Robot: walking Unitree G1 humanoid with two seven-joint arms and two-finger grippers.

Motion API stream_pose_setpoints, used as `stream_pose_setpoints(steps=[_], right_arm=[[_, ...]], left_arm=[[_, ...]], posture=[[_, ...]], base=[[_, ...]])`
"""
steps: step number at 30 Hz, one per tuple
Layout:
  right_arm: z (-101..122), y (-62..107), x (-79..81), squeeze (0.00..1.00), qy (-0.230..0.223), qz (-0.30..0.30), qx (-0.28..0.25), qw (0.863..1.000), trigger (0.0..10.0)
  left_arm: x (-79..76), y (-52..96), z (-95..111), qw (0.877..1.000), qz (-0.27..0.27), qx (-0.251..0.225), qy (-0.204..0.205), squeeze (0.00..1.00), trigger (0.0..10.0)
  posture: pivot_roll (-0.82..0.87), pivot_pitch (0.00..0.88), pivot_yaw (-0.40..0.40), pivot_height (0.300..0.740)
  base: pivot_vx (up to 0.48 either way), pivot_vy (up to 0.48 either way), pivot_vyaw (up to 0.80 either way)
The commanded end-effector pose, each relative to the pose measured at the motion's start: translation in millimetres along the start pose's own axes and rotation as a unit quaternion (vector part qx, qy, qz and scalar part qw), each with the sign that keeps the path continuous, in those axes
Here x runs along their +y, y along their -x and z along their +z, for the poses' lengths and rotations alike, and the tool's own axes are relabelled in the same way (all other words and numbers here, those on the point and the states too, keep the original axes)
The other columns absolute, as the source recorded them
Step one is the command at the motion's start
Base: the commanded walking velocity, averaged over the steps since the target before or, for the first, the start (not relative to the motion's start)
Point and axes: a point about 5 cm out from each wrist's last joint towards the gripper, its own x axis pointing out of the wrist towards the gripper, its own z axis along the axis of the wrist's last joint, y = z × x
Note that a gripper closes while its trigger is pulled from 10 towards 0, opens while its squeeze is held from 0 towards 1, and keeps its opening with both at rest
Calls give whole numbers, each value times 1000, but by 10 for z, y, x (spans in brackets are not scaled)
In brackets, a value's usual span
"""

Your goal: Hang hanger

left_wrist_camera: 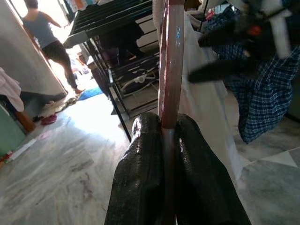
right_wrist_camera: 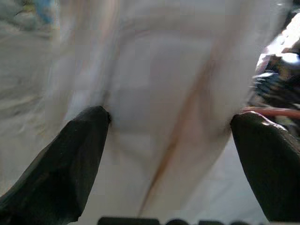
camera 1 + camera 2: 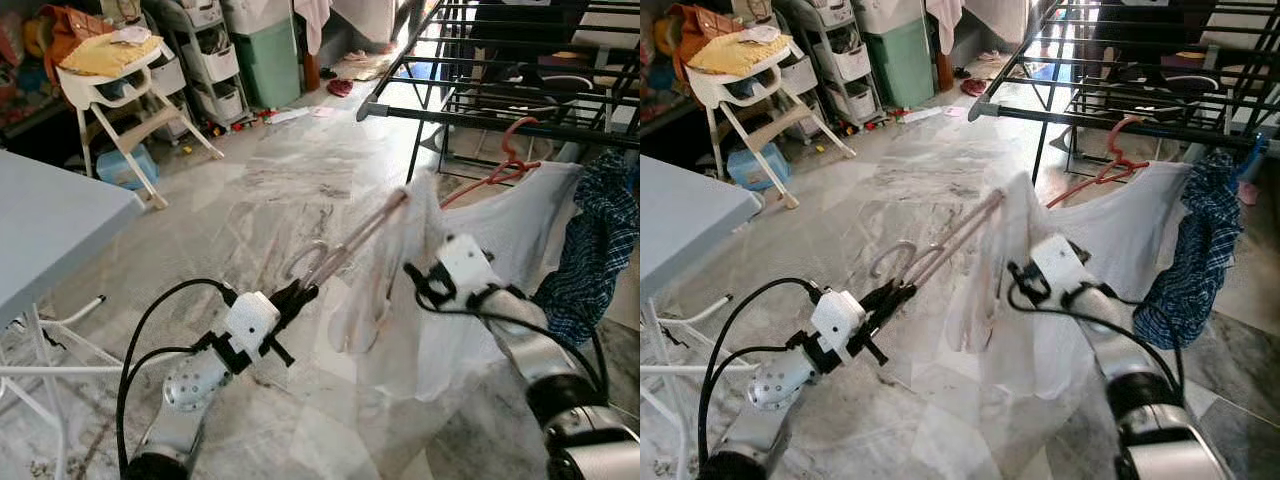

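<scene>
A: Nearest the camera, what is the left gripper (image 3: 300, 292) doing?

B: Its two black fingers (image 1: 140, 187) are pressed together on the pinkish hanger (image 3: 352, 243), close to the plastic hook. The hanger slants up and away from it, with a white garment (image 3: 400, 270) draped over the far end.

A: And the right gripper (image 2: 168, 140)?

B: Its jaws stand wide apart, the garment just in front of them – nothing is held (the wrist picture is blurred, so contact cannot be told).

A: Which step does that look like?

B: Carrying, most likely: the hanger is off the floor but not yet on the black drying rack (image 3: 500, 115), which stands beyond both arms.

A: What hangs there already?

B: A red hanger (image 3: 500, 165) with a white cloth, and a blue checked shirt (image 3: 590, 250) beside it. Farther back stand a white chair (image 3: 120, 95) and a person (image 1: 47, 37).

A: So the next move?

B: Probably lifting and turning the hanger so its hook clears a rail – the right gripper could steady the cloth.
</scene>
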Motion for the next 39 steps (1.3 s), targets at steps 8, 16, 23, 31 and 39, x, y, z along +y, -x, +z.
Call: stream_pose_setpoints(steps=[8,16,23,31,39], right_arm=[[9,-29,-232,0,11,-103,33,994,10000],[139,-64,-113,0,-42,-42,-23,998,10000],[263,-51,73,0,-64,64,-84,992,10000],[317,-84,146,0,-70,90,-95,989,0],[293,-69,114,0,-74,80,-97,989,0]], left_arm=[[30,62,75,1000,7,0,-4,0,0],[7,37,87,1000,2,2,0,0,0],[-23,21,102,1000,-8,1,5,0,0],[-29,27,111,1000,-15,2,5,0,0],[-35,22,117,1000,-21,1,9,0,0]], posture=[[-40,53,58,740],[-48,54,60,740],[-50,54,64,740],[-45,52,64,740],[-48,48,66,740]], base=[[0,0,0],[0,0,0],[0,0,0],[0,0,0],[0,0,0]])
